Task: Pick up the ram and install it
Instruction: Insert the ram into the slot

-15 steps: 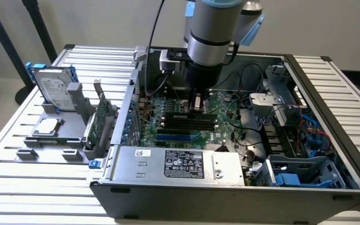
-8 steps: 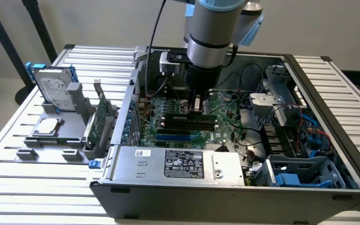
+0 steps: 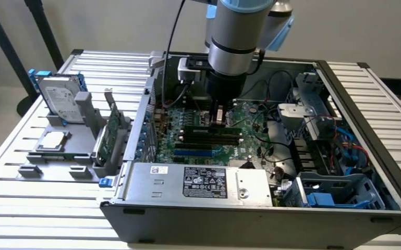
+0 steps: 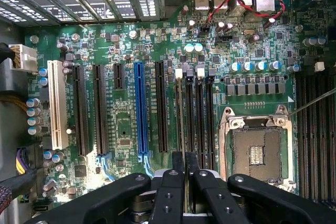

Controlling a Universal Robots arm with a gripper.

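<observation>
From my seat I read the gripper (image 4: 185,157) as closed on the ram (image 4: 181,114). Its two fingers (image 4: 173,192) stand almost together, and a thin board shows edge-on between them in the wrist view. I take the processor socket (image 4: 257,148) as my landmark. The ram hangs over the memory slots (image 4: 202,114) just beside the socket, on the slot farthest from it, between the socket and the blue expansion slot (image 4: 139,108). In the exterior view the gripper (image 3: 218,119) stands low inside the open case (image 3: 367,130), right at the motherboard. I cannot tell whether the stick's edge is already in the slot or only above it. My main worry is alignment: if the stick is a little askew or tilted, a push would land on the slot wall and could bend the board or skid it out of the grip. I cannot tell whether the white latches (image 4: 178,72) at the slot ends farther from the gripper are open; if closed, they would block seating. The grip is narrow and central, so uneven resistance could pivot the stick. Any sideways drift toward the socket risks its exposed contacts.
</observation>
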